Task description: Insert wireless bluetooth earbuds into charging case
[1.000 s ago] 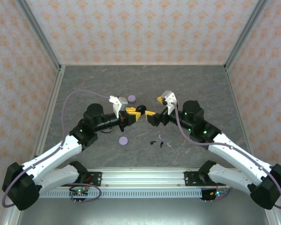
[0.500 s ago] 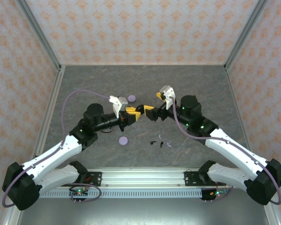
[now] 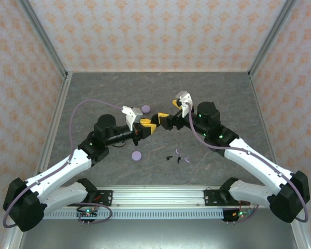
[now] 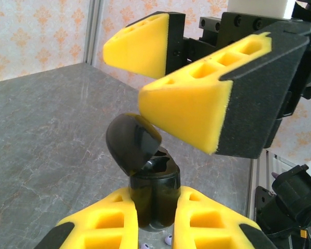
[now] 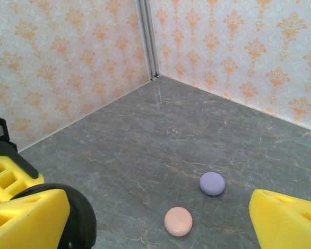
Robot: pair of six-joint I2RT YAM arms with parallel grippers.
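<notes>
Grip at the left wrist: the left gripper is pinching the black case, lid open. Overhead, the right gripper, jaws wide, is sliding slightly farther back beside that case, earbuds lying loose on its near side. At the right wrist, the case is sitting just beside one finger, so insertion is probably waiting.

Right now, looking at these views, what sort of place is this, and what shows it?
Probably a robot test cell: a grey table boxed in by patterned panels on metal frame posts, with a left arm and a right arm bolted to a rail at its near edge.
</notes>
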